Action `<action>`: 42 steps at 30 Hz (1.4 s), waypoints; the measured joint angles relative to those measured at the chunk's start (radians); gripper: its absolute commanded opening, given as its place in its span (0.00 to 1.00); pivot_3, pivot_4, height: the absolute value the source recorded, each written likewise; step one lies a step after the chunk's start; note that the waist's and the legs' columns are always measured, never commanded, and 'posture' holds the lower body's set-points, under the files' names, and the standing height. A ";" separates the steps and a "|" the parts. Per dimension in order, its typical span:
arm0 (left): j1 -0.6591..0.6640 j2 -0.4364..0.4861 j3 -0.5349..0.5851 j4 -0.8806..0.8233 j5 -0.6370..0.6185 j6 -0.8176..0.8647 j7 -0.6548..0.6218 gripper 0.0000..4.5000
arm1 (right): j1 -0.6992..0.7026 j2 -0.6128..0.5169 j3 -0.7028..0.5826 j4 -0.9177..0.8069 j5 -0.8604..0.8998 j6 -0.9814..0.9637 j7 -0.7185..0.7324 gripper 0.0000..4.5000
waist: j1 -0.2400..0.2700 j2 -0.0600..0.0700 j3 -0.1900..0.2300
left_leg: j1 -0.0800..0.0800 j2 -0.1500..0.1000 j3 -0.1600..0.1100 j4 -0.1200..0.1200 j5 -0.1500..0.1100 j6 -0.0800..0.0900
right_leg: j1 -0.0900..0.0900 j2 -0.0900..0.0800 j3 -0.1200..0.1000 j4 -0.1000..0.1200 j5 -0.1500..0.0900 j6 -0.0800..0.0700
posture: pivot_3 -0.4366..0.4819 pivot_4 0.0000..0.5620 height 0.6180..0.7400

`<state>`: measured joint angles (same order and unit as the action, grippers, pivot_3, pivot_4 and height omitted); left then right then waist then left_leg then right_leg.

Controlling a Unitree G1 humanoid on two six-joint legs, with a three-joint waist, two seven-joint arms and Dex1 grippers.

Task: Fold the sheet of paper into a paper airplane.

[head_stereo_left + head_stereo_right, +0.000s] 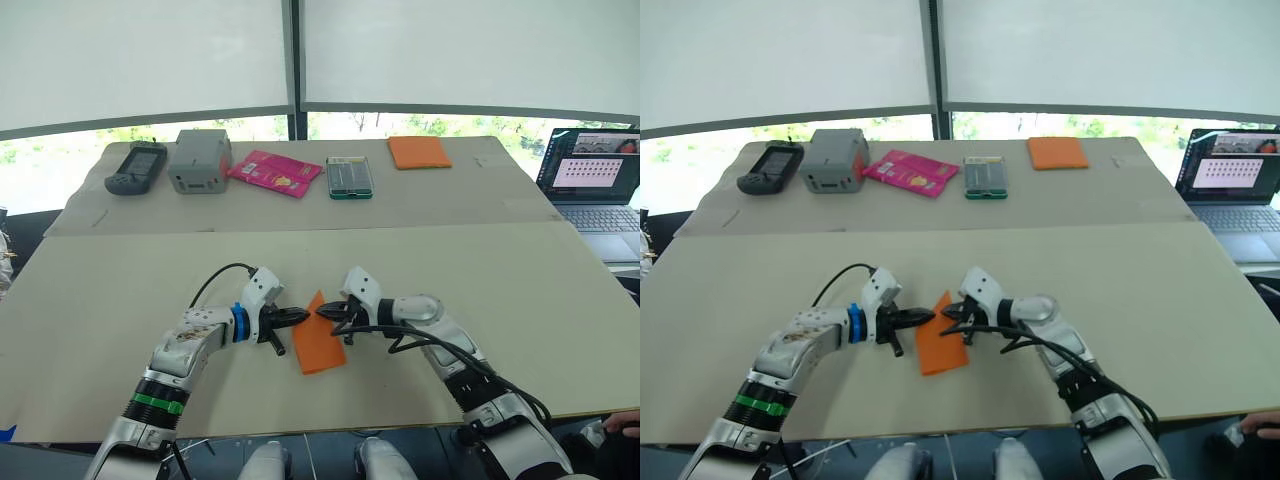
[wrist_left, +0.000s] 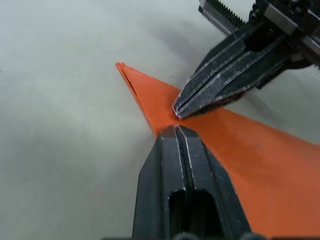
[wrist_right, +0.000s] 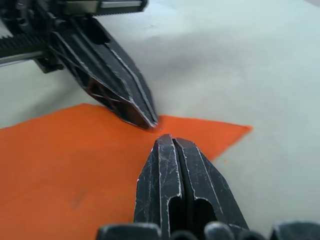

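Right now the sheet of paper [image 1: 319, 345] lies flat on the worktop [image 1: 120, 280] just in front of the robot, already folded into a pointed wedge. Its long axis runs from a tip at about 12 o'clock back to a broad squared end at about 6, leaning slightly toward 5.

Both pincers meet over the pointed half. The left pincer [image 1: 298, 317] comes in from 9 o'clock, the right pincer [image 1: 326, 314] from 3 o'clock, tips almost touching each other. Each has its fingers pressed together with nothing between them; the wrist views show both tips bearing down on the orange surface close to the tip's layered flaps, not pinching it.

Neither arm is nearer; they are evenly matched across the axis. By my reading, the coming move turns on that axis: any crease or press would run along it from the tip toward 6 o'clock.
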<state>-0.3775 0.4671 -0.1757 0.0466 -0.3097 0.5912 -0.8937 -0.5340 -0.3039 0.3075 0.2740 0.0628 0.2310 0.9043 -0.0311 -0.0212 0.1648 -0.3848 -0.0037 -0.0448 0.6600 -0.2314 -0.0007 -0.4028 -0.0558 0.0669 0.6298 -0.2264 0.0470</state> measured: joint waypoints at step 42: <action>0.039 -0.026 -0.023 -0.036 0.043 -0.065 0.051 0.00 | -0.209 0.059 0.014 0.315 -0.068 -0.199 0.003 0.00 | -0.015 0.000 0.000 | 0.001 0.002 0.001 0.000 0.001 0.001 | -0.001 0.003 0.001 0.000 0.001 -0.002 | 0.48 0.27 1.00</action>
<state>-0.3384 0.4407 -0.1987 0.0104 -0.2665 0.5260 -0.8426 -0.7435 -0.2452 0.3215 0.5888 -0.0052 0.0325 0.9075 -0.0465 -0.0213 0.1647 -0.3841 -0.0021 -0.0438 0.6600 -0.2302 0.0004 -0.4038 -0.0531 0.0682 0.6302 -0.2251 0.0451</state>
